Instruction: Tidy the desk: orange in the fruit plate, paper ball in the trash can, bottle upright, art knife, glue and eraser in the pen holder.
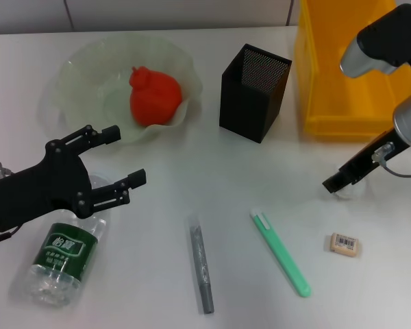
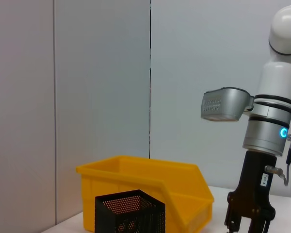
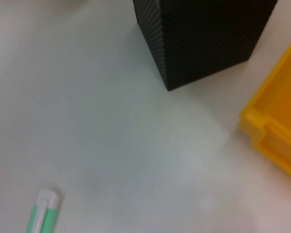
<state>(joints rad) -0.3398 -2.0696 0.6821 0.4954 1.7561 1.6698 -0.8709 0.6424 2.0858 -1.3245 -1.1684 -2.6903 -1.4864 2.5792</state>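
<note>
The bottle (image 1: 58, 257) lies on its side at the front left, its cap end hidden under my left gripper (image 1: 128, 154), which is open just above its neck. The orange (image 1: 154, 96) sits in the fruit plate (image 1: 75, 75). The pen holder (image 1: 253, 92) stands mid-table and also shows in the right wrist view (image 3: 203, 39). The green art knife (image 1: 281, 253), the grey glue stick (image 1: 200, 264) and the eraser (image 1: 344, 244) lie on the table in front. My right gripper (image 1: 335, 184) hovers low near the trash can (image 1: 329, 103). The paper ball is in view under its fingers.
The trash can stands at the back right, close to the pen holder, as the left wrist view (image 2: 145, 189) shows. A wall rises behind the table. The right arm (image 2: 269, 126) stands over the right side.
</note>
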